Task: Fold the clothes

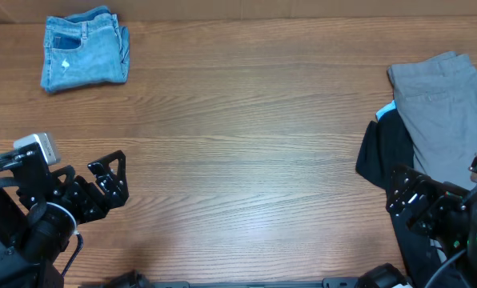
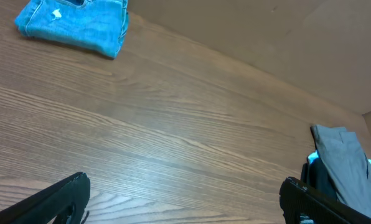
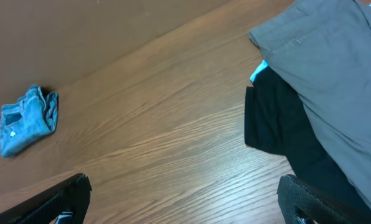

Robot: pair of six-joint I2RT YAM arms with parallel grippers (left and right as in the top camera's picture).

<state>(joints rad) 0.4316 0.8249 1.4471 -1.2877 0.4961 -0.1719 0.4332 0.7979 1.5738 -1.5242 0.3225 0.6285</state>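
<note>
Where my left jaws stand: spread wide, empty, above the counter (image 1: 238, 160), near left.
Right jaws: spread wide, empty, high above the black garment (image 1: 381, 152).
Black garment: partly under the grey garment (image 1: 442, 108), right side.
Jeans (image 1: 85, 50): folded bundle, far left corner, well apart from both jaws.

Black garment (image 1: 378, 158) partly under grey garment (image 1: 440, 104)

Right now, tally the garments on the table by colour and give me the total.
Light blue denim jeans: 1
Grey garment: 1
Black garment: 1
Total: 3
A bright blue sliver shows between the grey and the black; too little is visible to count it.
</note>
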